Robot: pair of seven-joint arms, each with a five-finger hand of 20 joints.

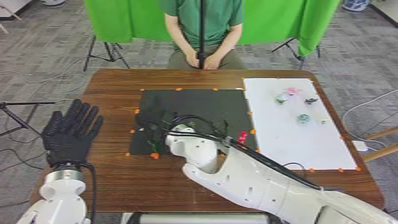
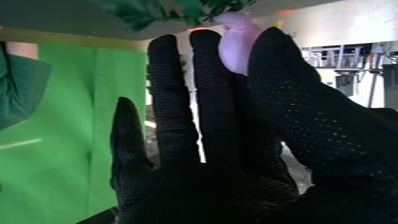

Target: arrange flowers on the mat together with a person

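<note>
From where I stand, the right hand [image 1: 187, 120] is out over the dark mat [image 1: 229, 104], toward the middle of the table [image 1: 115, 187]. Seen from its wrist, that hand [image 2: 218, 145] has its thumb and fingers apart at the tips, the fingers fairly straight, with a pale pink flower [image 2: 235, 46] pinched between them. The flower sits up at the fingertips, its side against the thumb, and green leaves [image 2: 142, 12] are just beyond it. I can't tell whether the flower touches those leaves.

On the mat, right of the hand and near the mat's right edge, there's something small and red [image 1: 242, 137], too blurred for me to name.

The left hand [image 1: 69, 134] is by the table's left edge, well apart from the mat, fingers straight and a little spread, holding nothing.

Over on the white sheet [image 1: 282, 147], right of the mat, lie a pink blossom [image 1: 292, 91], a dark little piece [image 1: 311, 101] and a bluish-green piece [image 1: 304, 118].
</note>
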